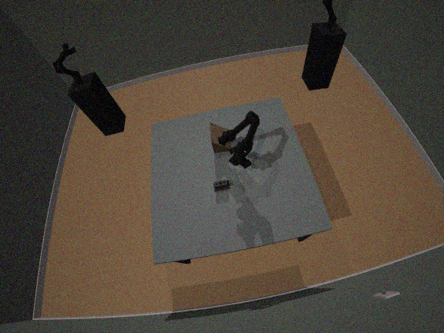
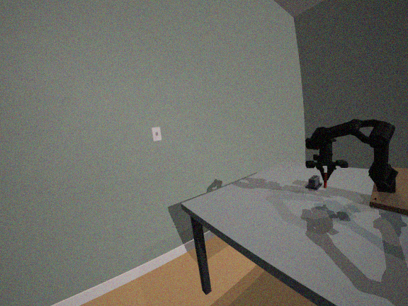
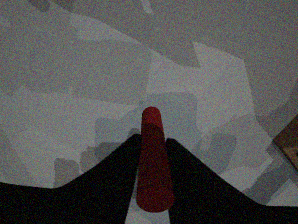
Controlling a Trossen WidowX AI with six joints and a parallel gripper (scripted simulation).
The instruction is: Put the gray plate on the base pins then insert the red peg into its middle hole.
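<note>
My gripper [image 1: 240, 161] [image 2: 325, 174] [image 3: 152, 143] is shut on the red peg [image 2: 325, 183] [image 3: 153, 169]. The peg hangs upright, tip down, just above the grey table [image 1: 185, 208] [image 2: 269, 219]. In the wrist view the two black fingers press on either side of the peg. The small dark base with the gray plate [image 1: 221, 186] [image 2: 314, 182] on top stands on the table a short way from the gripper, toward the table's front in the top view and just left of the peg in the exterior view. The plate's holes and pins are too small to make out.
The arm stands on a wooden board [image 1: 216, 132] [image 2: 389, 202] at the back of the table. Two black pedestals [image 1: 98, 103] [image 1: 323, 55] stand on the orange floor beyond the table. A wall [image 2: 142, 106] runs close along one table edge.
</note>
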